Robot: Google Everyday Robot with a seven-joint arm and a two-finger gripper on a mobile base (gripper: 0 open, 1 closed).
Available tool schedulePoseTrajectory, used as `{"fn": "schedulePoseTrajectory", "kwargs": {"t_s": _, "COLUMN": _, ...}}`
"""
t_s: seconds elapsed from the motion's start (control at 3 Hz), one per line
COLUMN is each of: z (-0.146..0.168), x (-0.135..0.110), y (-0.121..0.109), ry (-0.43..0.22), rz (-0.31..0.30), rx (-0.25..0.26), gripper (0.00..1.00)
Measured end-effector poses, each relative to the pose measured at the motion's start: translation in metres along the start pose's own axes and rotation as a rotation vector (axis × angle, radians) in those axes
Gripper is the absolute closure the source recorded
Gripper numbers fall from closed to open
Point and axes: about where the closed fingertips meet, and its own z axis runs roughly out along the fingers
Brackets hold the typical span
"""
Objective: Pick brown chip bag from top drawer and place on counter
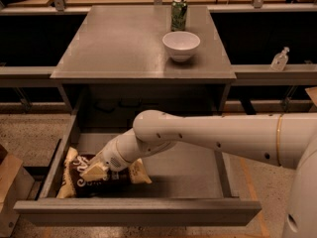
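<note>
At lower left the gripper [95, 171] sits on the brown chip bag [79, 183] in the top drawer's [138, 211] left corner, its hold unclear, so I'd want a firm pinch and a straight lift before heading to the counter [114, 43].

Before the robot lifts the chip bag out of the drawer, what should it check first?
1. Top drawer pulled open: ok.
2. Gripper down at the brown chip bag, in the drawer's left part: ok.
3. Firm hold on the bag: cannot tell.
4. Nothing lying on the bag besides the gripper: ok.
5. Bare spot on the counter for the bag: ok. Its left half is bare, and the white bowl and green can stand on the right side.
</note>
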Motion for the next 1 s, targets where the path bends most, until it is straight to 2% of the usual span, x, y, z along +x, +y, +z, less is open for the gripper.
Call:
{"fn": "schedulePoseTrajectory", "kwargs": {"t_s": 0.33, "z": 0.0004, "x": -0.0001, "y": 0.0004, "ry": 0.0, "rz": -0.001, "rx": -0.001, "gripper": 0.98}}
{"fn": "schedulePoseTrajectory", "kwargs": {"t_s": 1.0, "z": 0.0003, "x": -0.0003, "y": 0.0005, "ry": 0.0, "rz": -0.001, "rx": -0.001, "gripper": 0.52}}
